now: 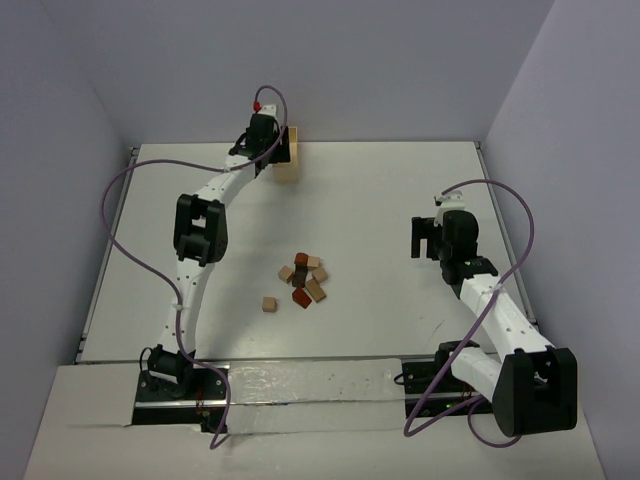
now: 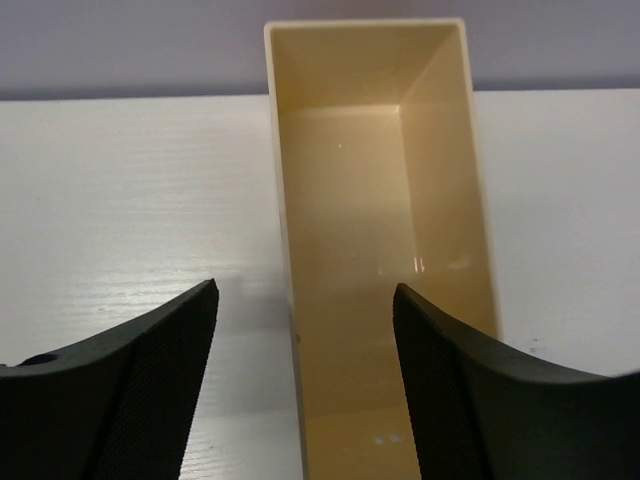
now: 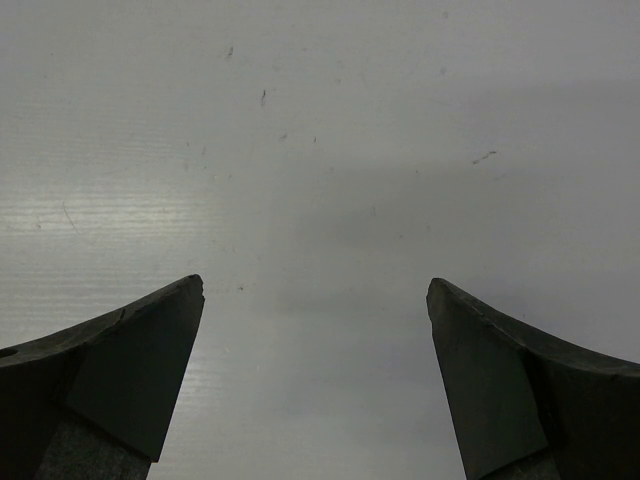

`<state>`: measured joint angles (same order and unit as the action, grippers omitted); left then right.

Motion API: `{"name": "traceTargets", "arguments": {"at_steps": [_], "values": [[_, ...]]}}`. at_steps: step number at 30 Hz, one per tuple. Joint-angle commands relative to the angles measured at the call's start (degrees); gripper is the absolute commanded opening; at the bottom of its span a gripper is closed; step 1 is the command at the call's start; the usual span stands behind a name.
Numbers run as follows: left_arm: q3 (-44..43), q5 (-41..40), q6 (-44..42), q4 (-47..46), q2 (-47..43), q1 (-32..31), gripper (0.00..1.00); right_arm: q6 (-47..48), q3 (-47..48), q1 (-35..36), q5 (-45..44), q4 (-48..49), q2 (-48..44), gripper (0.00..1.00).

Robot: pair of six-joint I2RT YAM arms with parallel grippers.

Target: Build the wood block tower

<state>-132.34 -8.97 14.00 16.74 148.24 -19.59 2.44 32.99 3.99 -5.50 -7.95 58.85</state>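
The wood blocks [image 1: 303, 280], tan and reddish-brown, lie in a loose heap at the middle of the table. One tan cube [image 1: 269, 303] sits apart on the heap's near-left side. Nothing is stacked. My left gripper [image 1: 272, 150] is at the far edge of the table, against a pale plastic box [image 1: 290, 165]. In the left wrist view the box [image 2: 440, 180] is empty, and the left gripper [image 2: 305, 290] stands open astride its left wall, holding nothing. My right gripper [image 1: 425, 240] hovers at the right, open over bare table [image 3: 315, 283].
The white table [image 1: 380, 200] is closed in by grey-lilac walls at the back and on both sides. Purple cables loop off both arms. A raised strip [image 1: 300, 380] runs along the near edge between the arm bases.
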Motion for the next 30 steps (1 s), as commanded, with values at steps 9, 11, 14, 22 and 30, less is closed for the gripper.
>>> {"name": "traceTargets", "arguments": {"at_steps": [9, 11, 14, 22, 30], "values": [[3.5, 9.5, -5.3, 1.1, -26.4, 0.3, 0.88, -0.3, 2.0, 0.4, 3.4, 0.2, -5.7, 1.0], [9.4, 13.9, -5.1, 1.9, -29.6, 0.4, 0.88, 0.0, 1.9, 0.4, 4.4, -0.1, -7.2, 1.0], [19.0, 22.0, -5.3, 3.5, -39.3, 0.3, 0.86, 1.4, 1.5, 0.3, 7.8, -0.7, -10.3, 1.0], [56.8, 41.5, -16.5, 2.4, -66.3, -0.2, 0.81, 2.5, 0.7, 0.2, 12.7, -2.2, -14.3, 1.0], [80.9, 41.3, -33.8, 6.2, -85.3, -3.7, 0.81, 3.3, 1.0, 0.3, 16.5, -2.8, -12.1, 1.0]]}}
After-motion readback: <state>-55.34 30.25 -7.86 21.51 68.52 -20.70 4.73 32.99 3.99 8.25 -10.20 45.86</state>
